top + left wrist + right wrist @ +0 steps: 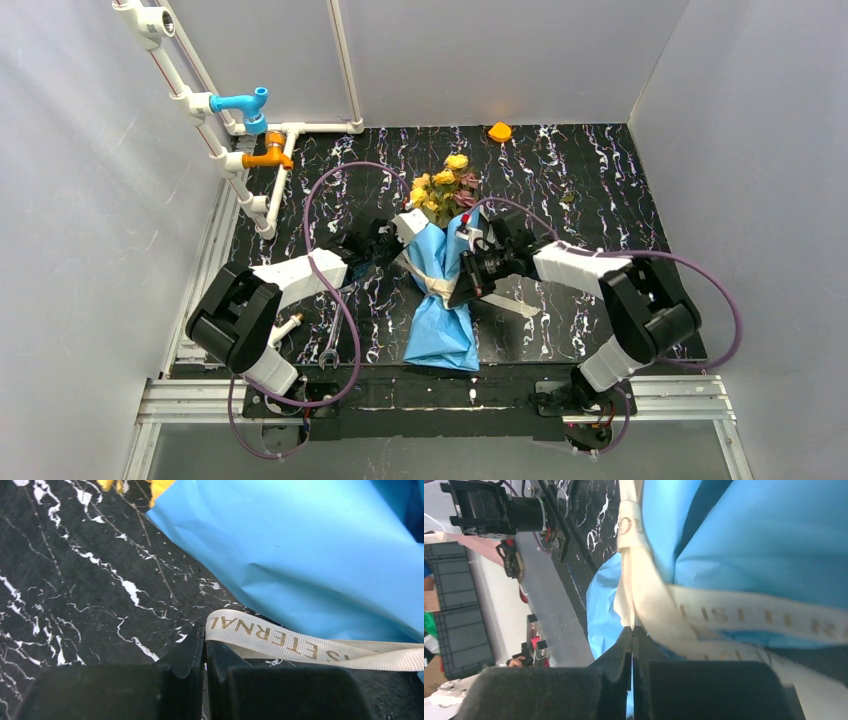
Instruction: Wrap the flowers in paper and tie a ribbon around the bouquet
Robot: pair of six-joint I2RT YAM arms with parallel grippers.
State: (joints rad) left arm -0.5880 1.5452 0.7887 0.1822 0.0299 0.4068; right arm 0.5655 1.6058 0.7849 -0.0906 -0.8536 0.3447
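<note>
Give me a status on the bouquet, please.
Left gripper shut on ribbon. Right gripper shut on ribbon. Ribbon across bouquet middle. Wrench lies apart, left.

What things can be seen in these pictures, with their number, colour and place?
paper: one, light blue, rolled into a cone, table centre
flowers: one bunch, yellow and pink, at the cone's far end
ribbon: one, beige with gold letters, across the cone's middle
wrench: one, grey metal, near the left arm
small object: one, orange, table's far edge
pipes: several, white, back left
taps: two, one blue, one orange, on the pipes
table: one, black with white veins
left end effector: one, black, shut on the ribbon
right end effector: one, black, shut on the ribbon
</note>
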